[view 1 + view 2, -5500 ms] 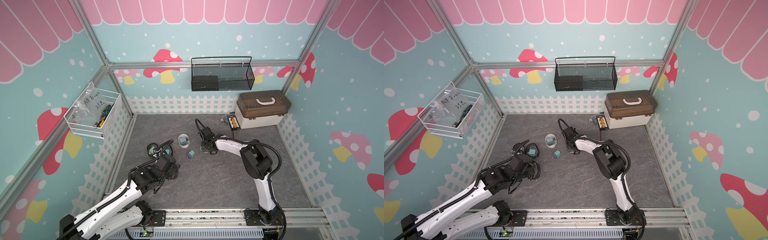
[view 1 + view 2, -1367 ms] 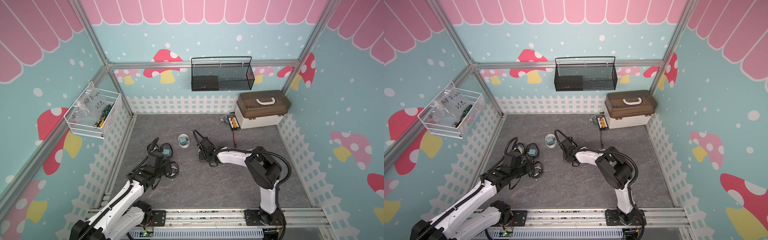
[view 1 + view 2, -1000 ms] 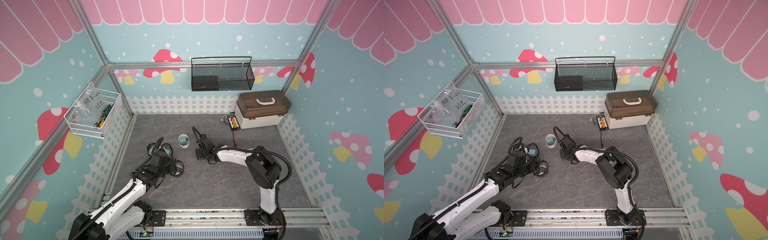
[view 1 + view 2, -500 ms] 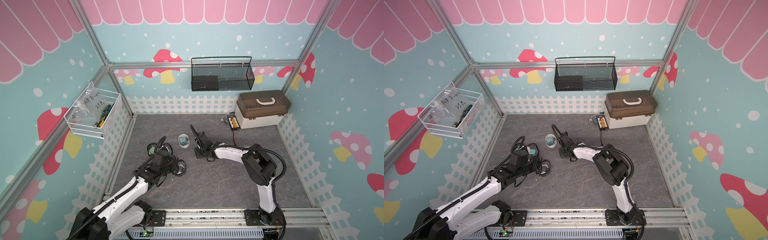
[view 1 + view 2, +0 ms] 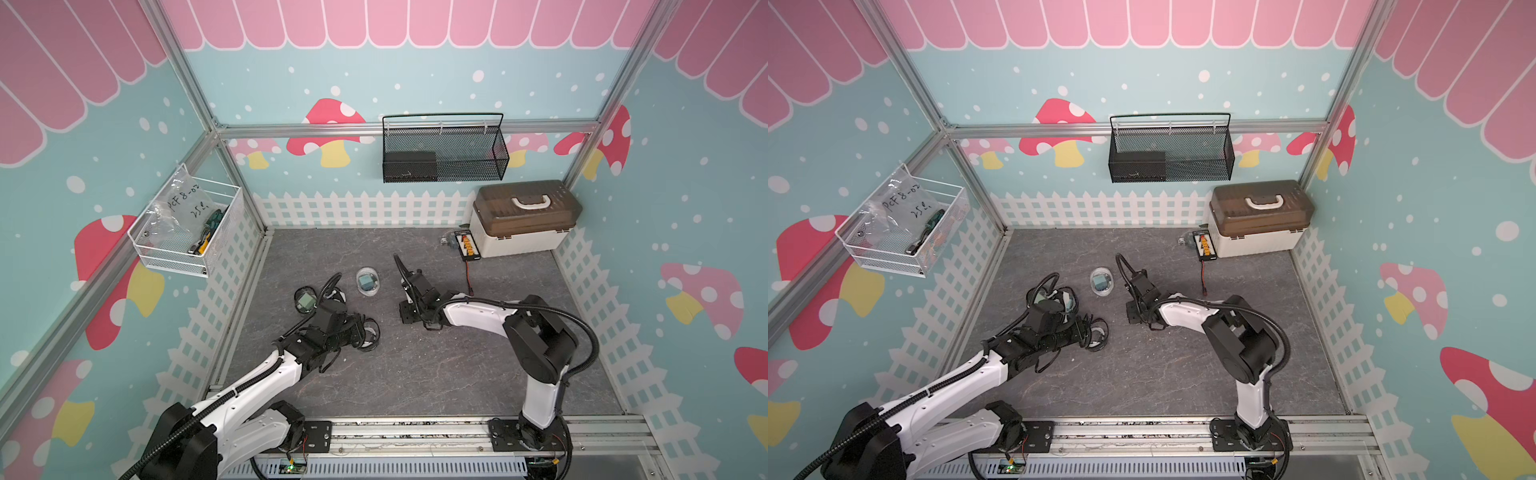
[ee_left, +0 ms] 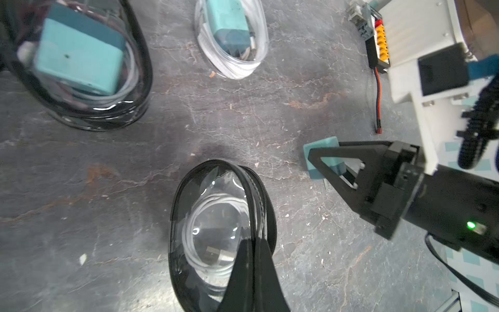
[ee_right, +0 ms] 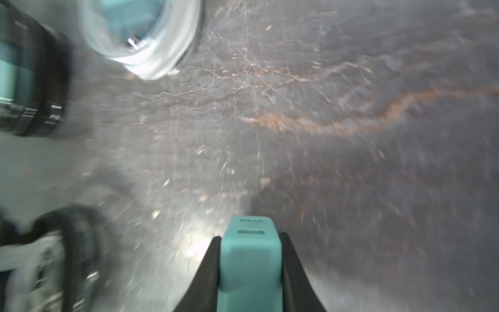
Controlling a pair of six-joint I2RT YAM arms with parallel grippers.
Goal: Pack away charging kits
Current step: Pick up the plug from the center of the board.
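Holding the charger clamped in your right gripper and the pouch rim pinched in your left gripper, you'd next lift it in.

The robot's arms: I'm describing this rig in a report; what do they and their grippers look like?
Both the left arm and right arm have white shells, black joints and looping black cables. The left gripper and right gripper have black, tapering fingers. A green light glows on the right wrist.

Right wrist view motion-blurred; charger cut off (frame edge).
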